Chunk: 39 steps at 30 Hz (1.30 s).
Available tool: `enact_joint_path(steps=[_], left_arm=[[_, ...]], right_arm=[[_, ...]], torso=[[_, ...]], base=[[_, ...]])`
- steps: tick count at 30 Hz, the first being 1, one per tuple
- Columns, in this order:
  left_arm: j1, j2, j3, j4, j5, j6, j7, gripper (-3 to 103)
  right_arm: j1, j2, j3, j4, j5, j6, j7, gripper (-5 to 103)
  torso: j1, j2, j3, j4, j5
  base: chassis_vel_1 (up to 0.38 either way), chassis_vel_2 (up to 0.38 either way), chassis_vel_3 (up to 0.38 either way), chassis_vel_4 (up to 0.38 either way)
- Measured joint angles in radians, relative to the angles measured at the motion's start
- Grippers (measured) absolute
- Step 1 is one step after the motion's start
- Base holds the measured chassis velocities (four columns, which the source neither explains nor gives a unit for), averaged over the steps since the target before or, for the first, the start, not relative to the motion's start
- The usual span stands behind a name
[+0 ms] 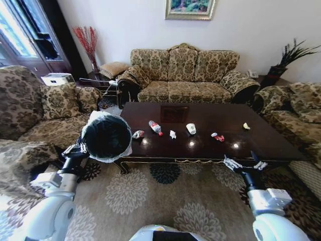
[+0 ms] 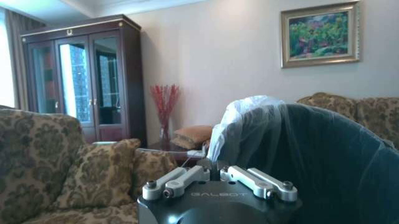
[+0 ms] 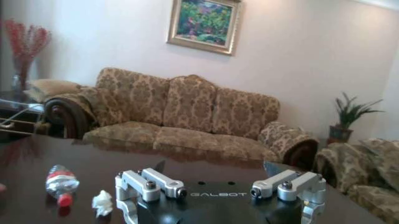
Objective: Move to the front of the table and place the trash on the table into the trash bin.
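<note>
At table's [image 1: 261, 135] near edge, right gripper [image 1: 245, 163] fingers spread, empty (left gripper [image 1: 80, 148] fingers clamping trash bin [image 1: 106, 136] rim).

Dk red-brown table [image 1: 271, 138], black bin [image 1: 106, 138] (white liner).

left claw [image 1: 80, 148] seemingly clamped, right claw [image 1: 244, 164] spread wide

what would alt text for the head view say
A dark wooden table holds a row of trash: a crushed bottle, crumpled paper, a cup, red wrappers and a yellowish scrap. The left gripper holds a black bag-lined bin by the table's left end, while the right gripper hovers open at the near edge. Patterned sofas surround it.
</note>
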Motion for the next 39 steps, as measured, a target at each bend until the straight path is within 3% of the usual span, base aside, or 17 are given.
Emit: enact_joint_path(steps=[11,16,22,39], left_arm=[[0.002,-0.006,0.009,0.029,0.026,-0.034,0.002,3],[0.002,-0.009,0.020,0.031,0.041,-0.042,0.008,3],[0.007,-0.011,0.020,0.029,0.042,-0.042,0.008,3],[0.018,-0.018,0.018,0.018,0.044,-0.048,0.006,3]], right_arm=[[0.019,-0.015,-0.044,-0.010,-0.010,-0.012,-0.030,100],[0.018,-0.012,-0.053,-0.026,-0.041,0.005,-0.067,100],[0.004,-0.003,-0.053,-0.026,-0.051,0.015,-0.075,100],[0.007,-0.010,-0.066,-0.038,-0.067,0.020,-0.079,100]], torso=[[-0.001,-0.005,-0.002,0.0009,-0.0002],[-0.001,-0.005,-0.002,-0.0006,-0.0001],[-0.001,-0.004,-0.002,0.0001,-0.0001],[0.000,-0.004,-0.001,0.0004,0.0005]], base=[[0.071,0.076,0.084,0.071],[0.014,0.020,0.028,0.008],[0.000,0.000,0.000,0.000],[-0.176,0.183,0.174,-0.171]])
